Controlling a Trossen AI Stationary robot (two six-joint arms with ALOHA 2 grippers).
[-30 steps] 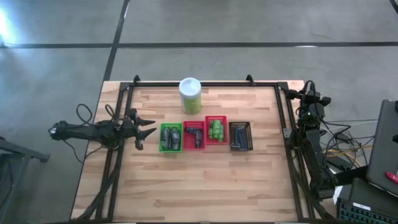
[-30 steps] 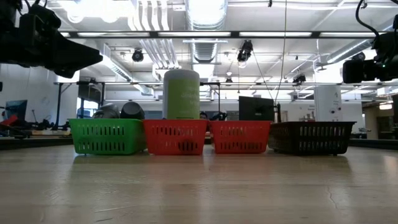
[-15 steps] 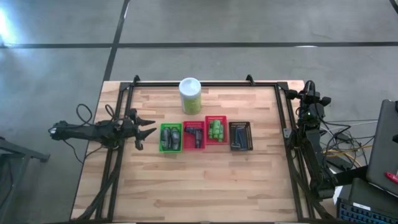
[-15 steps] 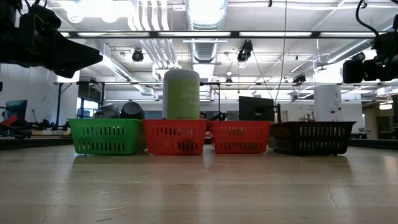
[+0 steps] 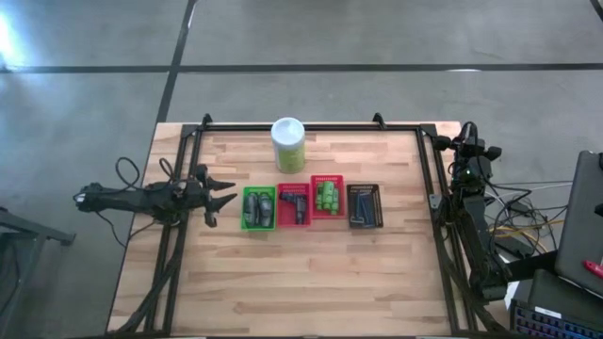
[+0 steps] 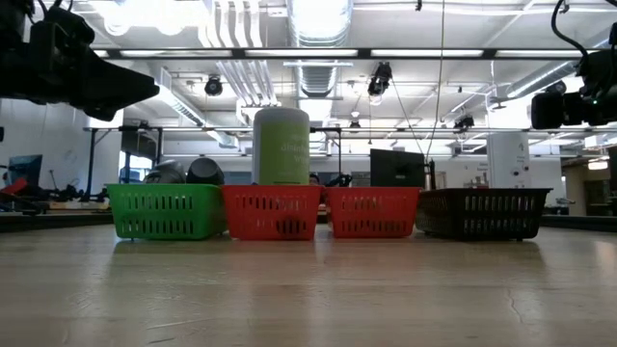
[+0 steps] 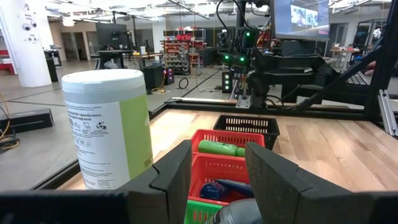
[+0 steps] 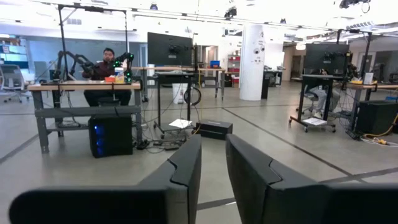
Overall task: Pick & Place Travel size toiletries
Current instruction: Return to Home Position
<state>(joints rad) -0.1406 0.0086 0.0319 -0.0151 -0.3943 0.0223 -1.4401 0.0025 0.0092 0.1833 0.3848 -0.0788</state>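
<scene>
Hovering beside the green basket (image 5: 259,227), the left tool (image 7: 217,154) gapes empty; the right tool (image 8: 213,147), also parted, faces away.

Toiletries (image 5: 327,197) lie sorted (grey, blue, green, dark) in baskets (image 5: 259,227).

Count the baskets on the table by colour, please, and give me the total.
Green basket: 1
Red baskets: 2
Dark basket: 1
Total: 4
</scene>
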